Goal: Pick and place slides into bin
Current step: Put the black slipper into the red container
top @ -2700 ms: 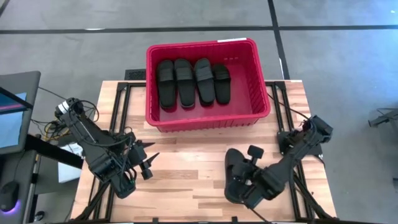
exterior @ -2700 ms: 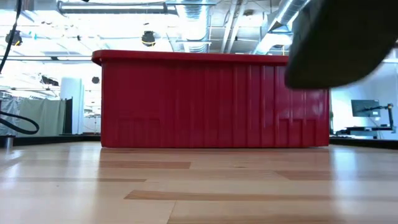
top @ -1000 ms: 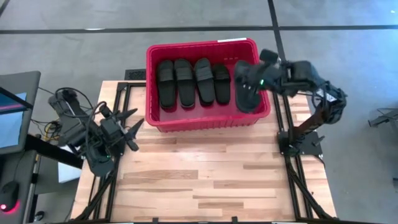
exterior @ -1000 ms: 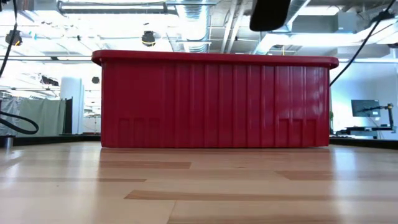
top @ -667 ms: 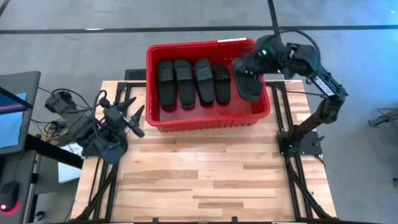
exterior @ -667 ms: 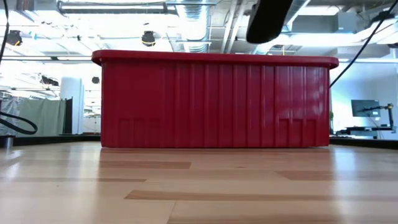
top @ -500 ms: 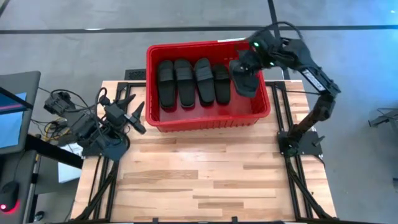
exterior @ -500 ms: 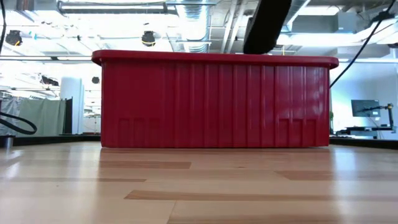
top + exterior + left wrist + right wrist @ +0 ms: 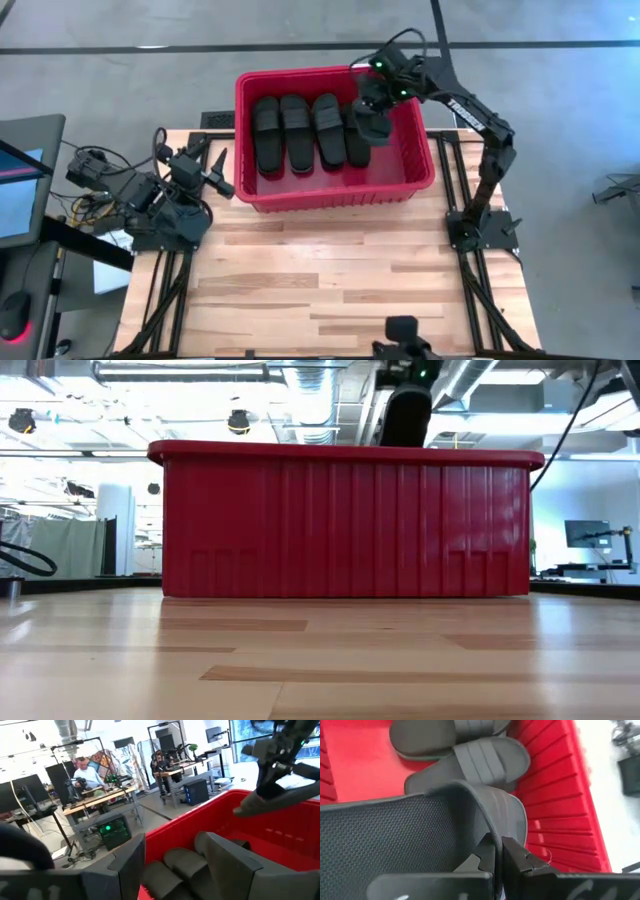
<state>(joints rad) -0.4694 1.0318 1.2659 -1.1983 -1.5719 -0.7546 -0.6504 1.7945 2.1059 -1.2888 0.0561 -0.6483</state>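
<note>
The red bin [image 9: 420, 170] stands at the table's far middle. Several black slides [image 9: 300, 130] lie side by side on its floor, soles down. My right gripper [image 9: 373, 103] is over the bin's middle, shut on another black slide [image 9: 372, 128]. That slide hangs just right of the row, and its top shows above the rim in the low view [image 9: 405, 415]. My left gripper [image 9: 218, 172] is open and empty beside the bin's near left corner, pointing toward the bin [image 9: 280, 835]. My right gripper pinches the slide's strap at its edge [image 9: 496, 827] between its two fingers [image 9: 516, 854]. The fingers come from above, slanting down into the bin. The slide hangs below them, tipped up on end, clear of the bin floor and the other slides [image 9: 490, 760].
The bin's right part [image 9: 405, 150] has bare red floor. The wooden table top [image 9: 330, 270] stretches in front of the bin. A dark object [image 9: 400, 338] shows at the table's near edge. People sit at desks in the room beyond [image 9: 80, 770].
My right gripper has carried the slide from the table's near right toward the far edge and higher, to beside the row of slides. The slide has tipped from lying nearly flat to hanging on end. My left gripper has moved toward the far edge, nearer the bin.
</note>
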